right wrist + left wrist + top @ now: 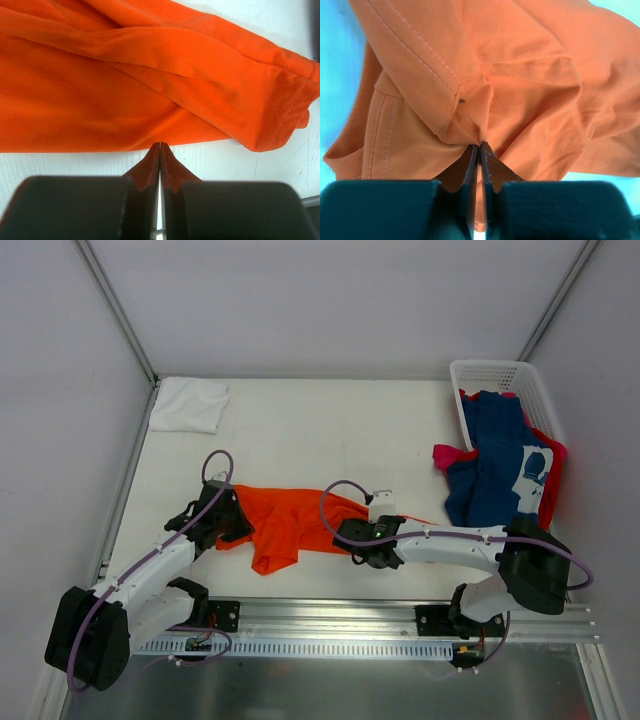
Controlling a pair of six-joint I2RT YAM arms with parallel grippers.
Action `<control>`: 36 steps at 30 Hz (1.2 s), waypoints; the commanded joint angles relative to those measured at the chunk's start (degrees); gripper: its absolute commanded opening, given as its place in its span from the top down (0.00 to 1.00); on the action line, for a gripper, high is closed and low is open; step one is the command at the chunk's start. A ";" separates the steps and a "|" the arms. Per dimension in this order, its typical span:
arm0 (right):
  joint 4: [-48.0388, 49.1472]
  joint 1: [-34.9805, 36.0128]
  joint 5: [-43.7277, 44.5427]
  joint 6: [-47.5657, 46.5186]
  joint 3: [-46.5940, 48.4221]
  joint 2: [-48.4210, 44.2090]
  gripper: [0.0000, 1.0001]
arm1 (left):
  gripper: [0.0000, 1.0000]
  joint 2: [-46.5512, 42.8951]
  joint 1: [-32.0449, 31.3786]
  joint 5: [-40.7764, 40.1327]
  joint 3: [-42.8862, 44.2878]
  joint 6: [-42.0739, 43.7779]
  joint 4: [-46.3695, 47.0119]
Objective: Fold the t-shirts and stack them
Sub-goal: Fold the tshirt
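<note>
The orange t-shirt (290, 525) lies crumpled near the front edge of the desk (320, 430), just behind the rail that carries the arm bases. Its long axis runs left to right across the desk. One lobe sags toward the near edge, and the right end tapers to a thin strip. Behind it a broad bare stretch of desk runs to the back wall, bounded on the left by the white t-shirt (188, 405) and on the right by the basket (485, 367). Walls close in the left, back and right sides.

There are four t-shirts, one basket and two grippers. The white t-shirt sits folded in the back-left corner, well apart from the rest. The navy t-shirt (495, 455), with white print, and the pink-red t-shirt (447, 455) spill out of the white lattice basket at the back right and onto the desk.

The left gripper (479, 146) is at the orange t-shirt's left end. Its jaws are pressed together on a pucker of cloth that gathers to the tips beside a stitched seam. The right gripper (160, 145) has its jaws together, with the tips meeting the shirt's near edge. Whether any cloth is nipped there cannot be told.
</note>
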 commanded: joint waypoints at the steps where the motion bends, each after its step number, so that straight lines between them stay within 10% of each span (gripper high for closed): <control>1: -0.47 0.17 1.91 0.95 0.86 0.39 0.98 | 1.00 0.63 -0.63 -2.77 1.28 0.59 -0.94; 36: 0.32 -0.80 2.70 0.60 1.91 6.62 0.98 | 0.90 7.05 -0.45 -9.89 14.99 9.47 -2.35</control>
